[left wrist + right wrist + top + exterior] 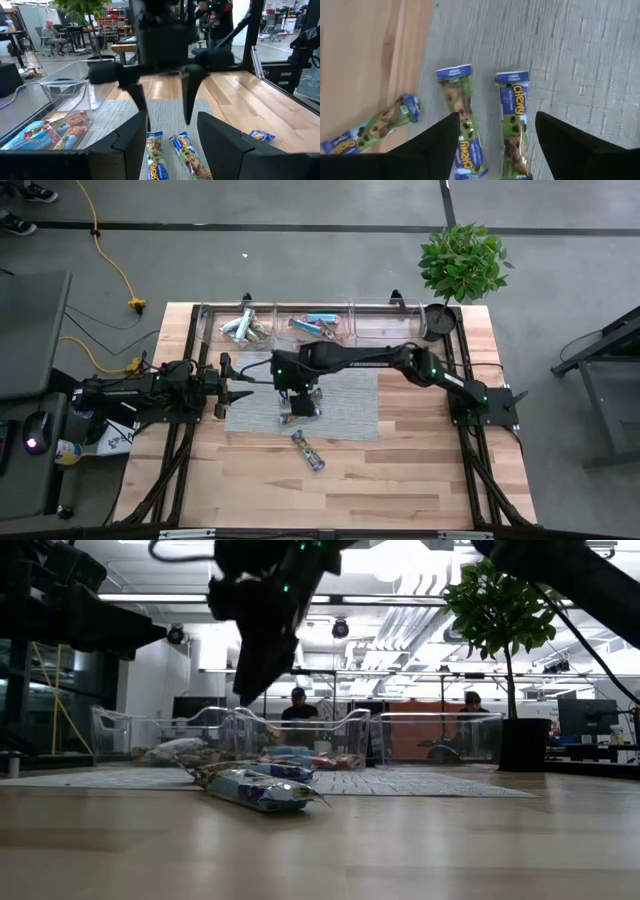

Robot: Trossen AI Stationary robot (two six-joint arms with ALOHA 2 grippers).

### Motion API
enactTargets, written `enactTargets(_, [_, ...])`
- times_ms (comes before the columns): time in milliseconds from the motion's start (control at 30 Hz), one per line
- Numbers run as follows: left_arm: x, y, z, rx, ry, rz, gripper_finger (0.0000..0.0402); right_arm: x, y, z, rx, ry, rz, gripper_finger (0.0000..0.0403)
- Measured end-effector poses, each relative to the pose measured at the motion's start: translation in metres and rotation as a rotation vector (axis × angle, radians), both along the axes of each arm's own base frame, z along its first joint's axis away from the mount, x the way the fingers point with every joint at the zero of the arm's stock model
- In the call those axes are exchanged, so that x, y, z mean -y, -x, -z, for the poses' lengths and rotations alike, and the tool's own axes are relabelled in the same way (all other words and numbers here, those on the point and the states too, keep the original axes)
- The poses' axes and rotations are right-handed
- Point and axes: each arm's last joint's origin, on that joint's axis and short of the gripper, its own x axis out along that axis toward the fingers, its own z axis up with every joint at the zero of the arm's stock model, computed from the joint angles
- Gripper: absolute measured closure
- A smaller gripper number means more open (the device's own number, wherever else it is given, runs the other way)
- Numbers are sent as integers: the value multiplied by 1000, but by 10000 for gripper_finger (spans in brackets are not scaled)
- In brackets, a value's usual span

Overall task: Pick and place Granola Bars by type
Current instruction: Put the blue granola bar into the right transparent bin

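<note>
Two blue-and-green granola bars (pixel 462 120) (pixel 512 125) lie flat side by side on the grey mat (pixel 345 405). My right gripper (pixel 495 117) (pixel 300 392) hangs open above them, fingers pointing down, touching neither. A third bar (pixel 308 451) (pixel 262 790) lies on the bare wood nearer the table's near edge. My left gripper (pixel 240 392) (pixel 167 135) waits open at the mat's left edge, level with the table, pointing toward the two bars (pixel 172 152). More bars (pixel 240 328) (pixel 315 326) lie in the clear bins at the far edge.
A row of three clear bins (pixel 385 308) stands along the far edge; the right one shows no bars. A potted plant (pixel 460 265) stands at the far right corner. Bare wood (pixel 420 470) spreads over the near half. People sit in the room behind (pixel 298 705).
</note>
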Motion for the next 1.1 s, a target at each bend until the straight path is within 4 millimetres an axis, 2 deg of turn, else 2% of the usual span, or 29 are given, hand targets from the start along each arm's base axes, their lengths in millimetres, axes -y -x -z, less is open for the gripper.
enactTargets(200, [0,0,0,0,0,0,229,9,-6,27,-53,15,30,158])
enactTargets(467, [0,0,0,0,0,0,229,17,-10,47,-80,-11,37,158])
enactTargets(1100, [0,0,0,0,0,-1,229,18,-17,67,-83,-14,37,158])
